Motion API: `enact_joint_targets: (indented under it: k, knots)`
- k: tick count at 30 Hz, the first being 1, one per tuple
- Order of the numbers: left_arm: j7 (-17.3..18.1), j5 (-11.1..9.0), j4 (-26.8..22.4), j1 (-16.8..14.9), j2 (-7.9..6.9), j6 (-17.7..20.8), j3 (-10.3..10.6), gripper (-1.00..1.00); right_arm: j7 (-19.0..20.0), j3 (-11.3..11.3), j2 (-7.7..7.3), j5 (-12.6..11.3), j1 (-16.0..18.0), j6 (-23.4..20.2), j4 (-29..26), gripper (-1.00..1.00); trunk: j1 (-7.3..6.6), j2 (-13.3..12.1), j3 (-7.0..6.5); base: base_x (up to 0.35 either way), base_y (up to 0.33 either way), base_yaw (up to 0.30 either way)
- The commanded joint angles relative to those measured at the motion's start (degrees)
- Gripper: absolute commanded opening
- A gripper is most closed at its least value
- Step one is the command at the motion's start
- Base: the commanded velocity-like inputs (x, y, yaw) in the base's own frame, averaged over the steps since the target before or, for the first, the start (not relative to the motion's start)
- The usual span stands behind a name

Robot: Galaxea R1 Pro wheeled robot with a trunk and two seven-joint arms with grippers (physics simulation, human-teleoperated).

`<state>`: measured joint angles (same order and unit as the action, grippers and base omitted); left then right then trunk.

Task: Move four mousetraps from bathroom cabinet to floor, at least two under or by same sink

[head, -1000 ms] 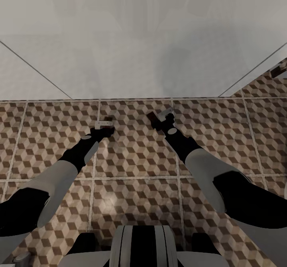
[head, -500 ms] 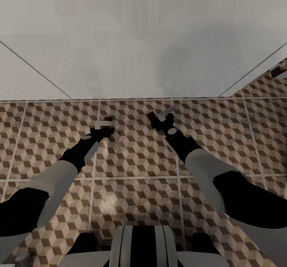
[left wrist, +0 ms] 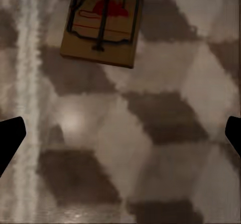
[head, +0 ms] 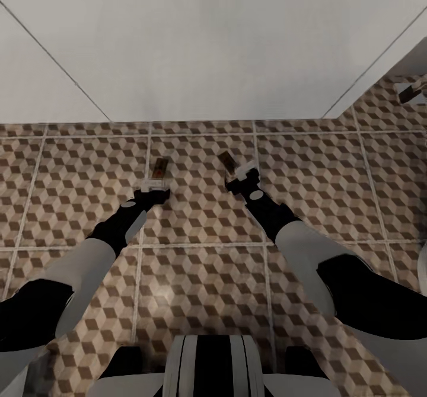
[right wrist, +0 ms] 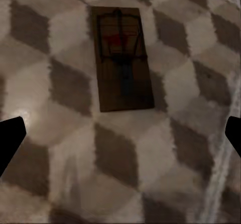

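Note:
Two mousetraps lie flat on the cube-patterned bathroom floor (head: 196, 266), just in front of the white flat-fronted vanity of the sink (head: 213, 41). The left mousetrap (head: 159, 167) (left wrist: 103, 25) is a short way past my left gripper (head: 152, 182) (left wrist: 120, 133), which is open and holds nothing. Similarly, the right mousetrap (head: 226, 161) (right wrist: 123, 58) rests just beyond my open, empty right gripper (head: 243, 170) (right wrist: 120, 133). Both grippers hover low over the tiles. The cabinet is in view.
A small brown thing (head: 412, 93) lies on the floor by the vanity's right corner, too small to identify. A white edge (head: 423, 269) shows at the far right. My base (head: 213, 367) stands on the tiles behind the arms.
The whole picture has shifted, so the camera moved: the vanity's lower edge now sits higher. Both mousetraps, earlier at the gripper tips, now lie apart from the grippers.

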<state>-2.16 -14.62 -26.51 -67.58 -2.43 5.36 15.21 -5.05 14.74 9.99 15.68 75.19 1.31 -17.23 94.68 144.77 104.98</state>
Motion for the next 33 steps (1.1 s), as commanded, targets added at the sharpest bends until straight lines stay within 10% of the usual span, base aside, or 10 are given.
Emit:
enact_joint_targets:
  k: [1, 33]
  knots:
    - [-0.22, -0.59, -0.12, -0.01, -0.09, 0.27, 0.43, 1.00, -0.37, 0.20, 0.01, 0.40, 0.04, 0.08, 0.10, 1.00, -0.04, 0.01, 0.02, -0.324, 0.000, 0.000]
    - [-0.23, -0.67, -0.11, -0.01, -0.11, 0.27, 0.44, 1.00, -0.34, 0.19, 0.01, 0.47, 0.04, 0.03, 0.36, 1.00, -0.04, 0.01, 0.02, -0.332, 0.000, 0.000]
